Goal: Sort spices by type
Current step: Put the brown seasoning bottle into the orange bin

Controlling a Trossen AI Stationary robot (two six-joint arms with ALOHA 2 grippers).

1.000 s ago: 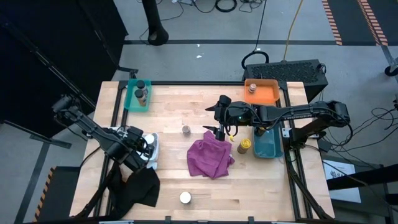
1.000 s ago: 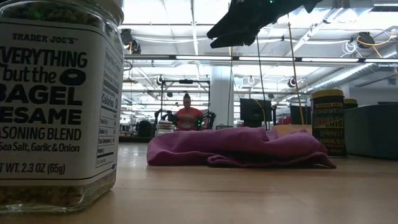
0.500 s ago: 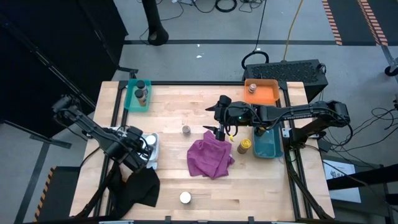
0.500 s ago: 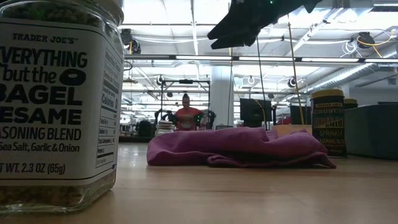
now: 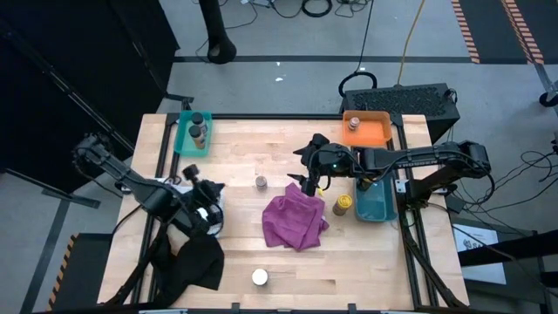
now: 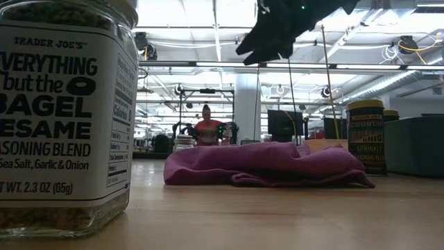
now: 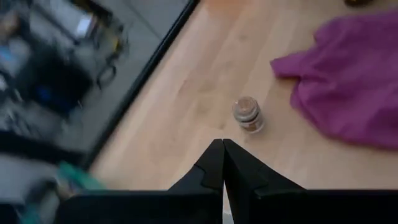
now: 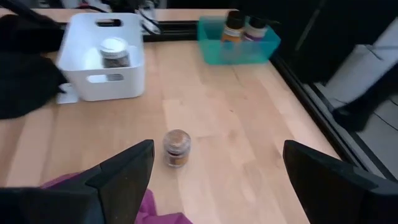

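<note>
Since a second ago, the left gripper (image 5: 193,177) has swung up off the white bin (image 5: 213,214) at the table's left edge and now points toward the table's middle, its fingers (image 7: 222,163) pressed together on nothing. The right gripper (image 5: 306,177) has turned slightly but still hangs above the far edge of the magenta cloth (image 5: 296,221), its fingers (image 8: 127,168) spread wide and empty.

Eight spice jars show from above. Two stand in the teal tray (image 5: 180,139) at the far left corner: one dark-lidded (image 5: 198,118), one brownish (image 5: 199,135). One brown-lidded jar (image 5: 353,125) sits in the orange tray (image 5: 377,131) at the far right. One yellow-lidded jar (image 5: 343,205) stands just beside the blue tray (image 5: 377,208) at the right edge, and another in that tray, partly hidden under the right arm. One small brownish jar (image 5: 261,182) stands alone on bare wood between the two grippers, near the cloth but apart from it. One white-lidded jar (image 5: 259,277) stands near the front edge, well apart from everything. One more jar (image 8: 114,52) rests inside the white bin.

Bare wood lies open across the middle and along the front, broken only by the cloth and the two lone jars. A black cloth (image 5: 193,262) hangs over the front left corner.
</note>
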